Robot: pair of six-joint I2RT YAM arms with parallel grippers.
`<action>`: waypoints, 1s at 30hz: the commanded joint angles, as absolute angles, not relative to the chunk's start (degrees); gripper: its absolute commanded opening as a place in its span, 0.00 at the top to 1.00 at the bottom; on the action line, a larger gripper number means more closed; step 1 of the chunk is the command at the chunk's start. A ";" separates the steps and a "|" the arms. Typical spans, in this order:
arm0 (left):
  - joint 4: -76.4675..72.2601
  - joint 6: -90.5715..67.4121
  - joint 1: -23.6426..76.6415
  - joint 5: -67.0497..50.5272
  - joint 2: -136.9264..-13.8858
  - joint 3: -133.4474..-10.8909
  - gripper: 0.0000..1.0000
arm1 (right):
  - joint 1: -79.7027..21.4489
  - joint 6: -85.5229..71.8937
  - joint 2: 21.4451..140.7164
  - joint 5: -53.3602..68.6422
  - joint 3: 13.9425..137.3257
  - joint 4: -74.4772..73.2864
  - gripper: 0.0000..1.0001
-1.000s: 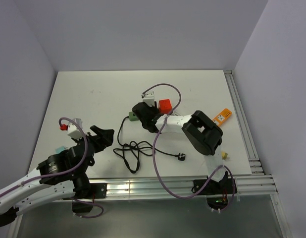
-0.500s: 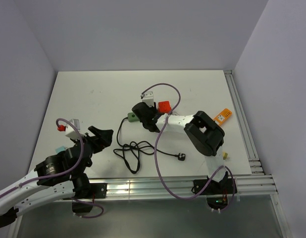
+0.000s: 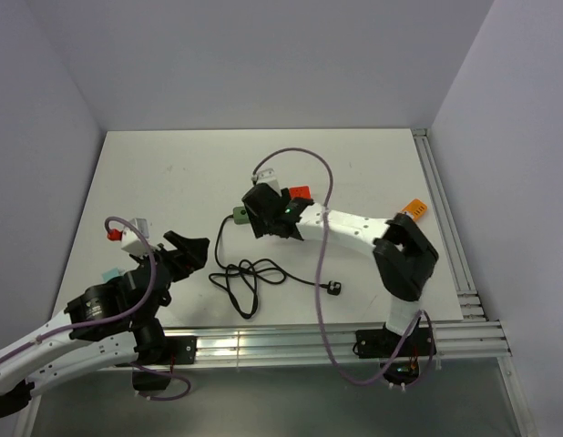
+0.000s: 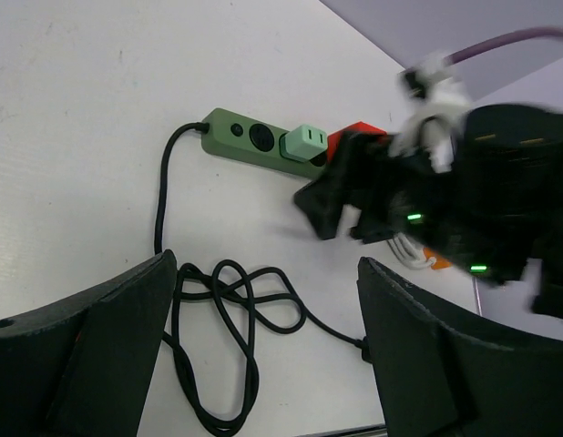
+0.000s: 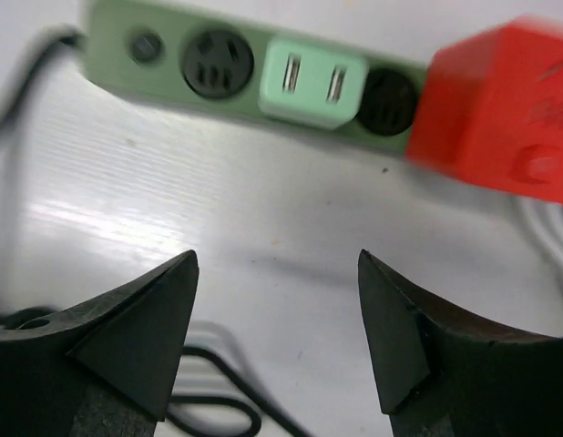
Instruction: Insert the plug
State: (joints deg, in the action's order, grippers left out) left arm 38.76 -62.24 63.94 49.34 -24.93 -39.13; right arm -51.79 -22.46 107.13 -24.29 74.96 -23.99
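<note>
A green power strip (image 3: 240, 215) lies mid-table, with a light green adapter (image 5: 315, 82) and a red block (image 5: 500, 118) plugged into it. Its black cable (image 3: 250, 278) coils toward the near edge and ends in a black plug (image 3: 334, 288) lying loose on the table. My right gripper (image 3: 257, 221) hovers just near of the strip, open and empty (image 5: 278, 259). My left gripper (image 3: 192, 248) is open and empty at the left, above the cable coil (image 4: 231, 309). In the left wrist view the strip (image 4: 236, 137) lies beyond the coil.
An orange object (image 3: 414, 208) lies at the right, next to the metal rail (image 3: 445, 228) along the table's right edge. A small teal piece (image 3: 108, 273) lies at the near left. Purple cables loop from both wrists.
My right arm has stretched out, its elbow swinging right, and its gripper has turned a little. My left gripper has stayed in place.
</note>
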 commanded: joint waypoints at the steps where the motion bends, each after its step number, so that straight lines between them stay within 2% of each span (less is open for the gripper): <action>1: 39.11 -62.93 63.90 49.66 -25.93 -40.96 0.14 | -51.85 -20.22 95.47 -24.79 81.03 -29.00 0.22; 5: 42.09 -66.43 63.90 52.37 -26.45 -40.78 0.12 | -52.12 -19.86 86.94 -18.39 79.46 -29.18 0.22; 7: 43.24 -68.11 63.90 53.26 -27.33 -40.61 0.06 | -52.12 -20.21 82.02 -16.88 77.00 -28.22 0.22; 9: 44.99 -67.59 63.90 53.44 -31.45 -41.48 0.01 | -52.21 -21.18 77.97 -16.17 75.33 -29.26 0.22; 12: 52.09 -69.33 62.85 52.39 -42.13 -47.27 0.01 | -52.21 -22.41 74.63 -17.39 74.45 -32.94 0.22; 14: 51.96 -64.46 58.55 49.07 -47.00 -51.41 0.01 | -52.12 -23.02 73.13 -17.75 73.57 -34.36 0.22; 15: 49.51 -56.59 56.36 41.65 -50.24 -51.85 0.01 | -52.21 -22.94 71.47 -17.67 72.17 -34.63 0.22; 18: 39.83 -47.93 42.66 25.37 -53.69 -51.86 0.00 | -52.21 -22.41 67.95 -17.23 68.49 -34.28 0.22; 19: 39.21 -47.81 36.88 25.31 -54.31 -52.20 0.01 | -52.12 -22.33 67.16 -17.23 67.77 -34.28 0.22; 24: 44.99 -56.39 24.90 29.44 -57.56 -55.45 0.01 | -52.12 -22.85 62.41 -16.18 63.99 -35.16 0.22; 30: 64.48 -72.14 10.74 36.13 -67.49 -63.01 0.00 | -52.12 -22.50 58.62 -15.21 61.70 -35.33 0.23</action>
